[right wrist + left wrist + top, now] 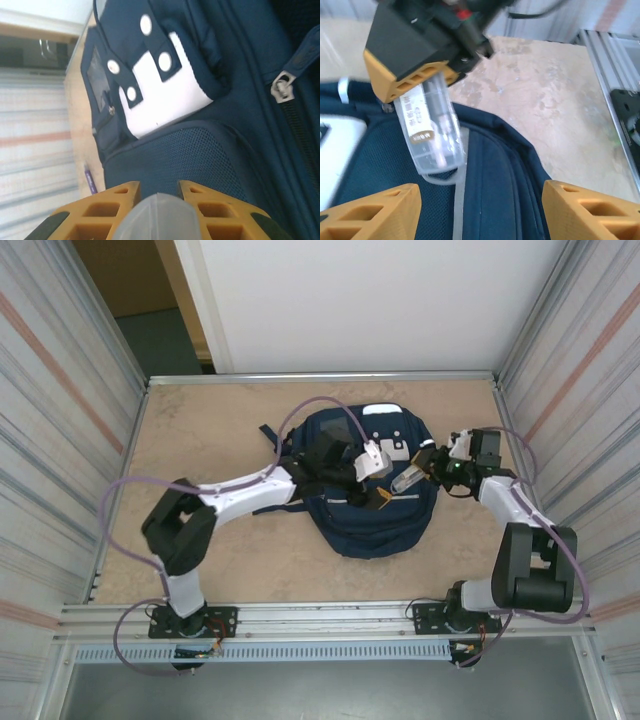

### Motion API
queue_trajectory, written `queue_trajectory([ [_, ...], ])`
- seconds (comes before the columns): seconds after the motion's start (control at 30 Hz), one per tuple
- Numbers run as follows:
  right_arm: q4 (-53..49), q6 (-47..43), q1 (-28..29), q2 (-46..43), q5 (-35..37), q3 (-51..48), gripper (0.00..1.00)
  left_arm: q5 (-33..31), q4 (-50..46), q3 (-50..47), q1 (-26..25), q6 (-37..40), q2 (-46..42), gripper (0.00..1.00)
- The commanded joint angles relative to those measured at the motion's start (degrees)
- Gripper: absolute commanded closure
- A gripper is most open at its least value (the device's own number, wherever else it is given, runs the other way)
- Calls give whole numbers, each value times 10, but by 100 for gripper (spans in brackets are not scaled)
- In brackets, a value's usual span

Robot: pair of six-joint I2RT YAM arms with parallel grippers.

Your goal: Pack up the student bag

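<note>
Student bag (370, 525) lies flat in the middle of the light brown table (220, 430), with its front side up. It is dark blue. Its long way runs from the near edge, where the arms are bolted, to the far edge. The white patch (388, 432) sits at the far end, and the wide round end points back at the arms. In the right wrist view the bag (200, 150) is turned sideways. You can see the patch (170, 95) with its round white studs, and a grey zip pull (280, 86) on the right.

The right gripper (432, 472) is at the right side of the bag. It is squeezed tight on a clear plastic box (410, 481). The box is long and thin. It sticks out from the fingers and slants down and left toward the bag. In the left wrist view the box (432, 130) hangs out of the right gripper (420, 87), and its free end is just over the blue cloth (495, 170) by a pale stripe. I cannot tell if it touches. In the right wrist view the box end (155, 220) sits between the right gripper's (159, 200) orange fingers (107, 207).

The left gripper (383, 497) is over the middle of the bag, close to the box. Its fingers (370, 210) are spread wide apart and hold nothing.

A thin purple thing (90, 180), maybe a pen, lies on the table beside the bag.
</note>
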Motion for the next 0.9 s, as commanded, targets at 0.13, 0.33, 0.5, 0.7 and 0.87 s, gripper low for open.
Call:
queue_trajectory([
  [0.13, -79, 32, -43, -72, 16, 25, 78, -120, -49, -105, -34, 235, -49, 28],
  [0.33, -94, 36, -44, -106, 25, 26, 78, -341, 5, -103, -53, 221, 11, 34],
  [0.5, -111, 30, -44, -128, 29, 26, 78, -395, 103, -138, -54, 208, 6, 54],
  [0.7, -125, 29, -44, -144, 31, 24, 78, -344, 54, -125, -53, 215, -1, 96],
  [0.87, -147, 36, -44, -169, 12, 19, 78, -287, -31, -71, -53, 174, -23, 100],
])
